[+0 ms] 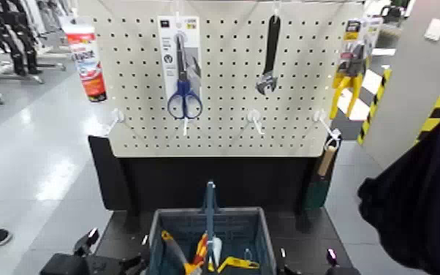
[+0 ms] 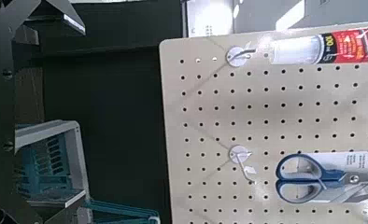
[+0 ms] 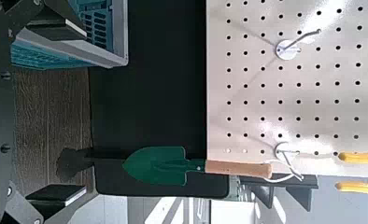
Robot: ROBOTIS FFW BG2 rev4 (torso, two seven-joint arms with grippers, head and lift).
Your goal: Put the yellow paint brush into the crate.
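Yellow paint brush, grey handle with yellow-orange tip (image 1: 167, 237), looks to be in the dark blue-grey slotted plastic crate (image 1: 267, 234), at its left side, tip end up by the rim, next to other orange and yellow items. Crate sits on the black worktop (image 1: 301, 228). Left gripper (image 1: 118, 250) is beside the crate's left side, spread, nothing pinched. Right gripper (image 1: 307, 256) is off the crate's right side, also spread and empty. Placing appears done; at most, arms back off. Green trowel with wooden handle (image 3: 163, 166) hangs untouched, not part of this. Brush's lower end and bristles hard to make out among the crate contents; crate's near side cut off.
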